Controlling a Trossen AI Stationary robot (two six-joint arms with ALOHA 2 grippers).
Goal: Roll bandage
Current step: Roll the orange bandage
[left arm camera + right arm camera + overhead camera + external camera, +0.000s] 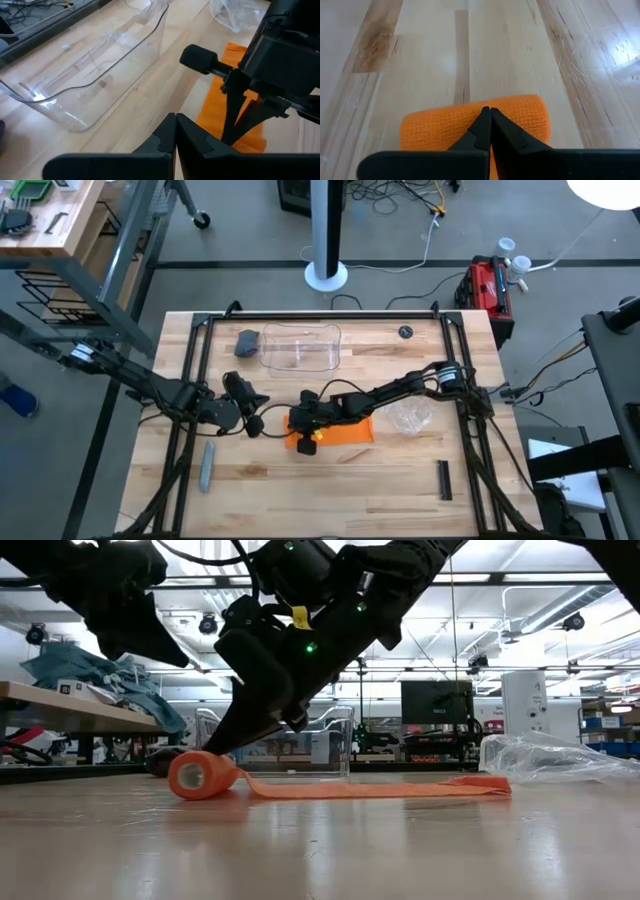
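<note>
We see the bandage (330,785) lying flat on the wooden worktop (330,480), partly rolled: a bright orange roll sits at one end and the unrolled strip runs away from it toward a crumpled clear plastic wrapper (560,758). The right gripper (490,111) is down at the rolled end, its jaws pressed fully together with nothing between them, their tips resting on top of the roll. From the low camera the same jaws come down just behind the roll, touching its upper edge.

The left gripper (175,117) hangs just beside the right one, on the side away from the strip, also with jaws closed tight and empty; it is clear of the bandage. Past its jaws stands a clear plastic tray (95,75), well apart from the orange fabric. A grey stick (207,465) lies on the worktop nearer the front edge, apart from both jaws.

We can read no brand, label or writing on any of these things.
</note>
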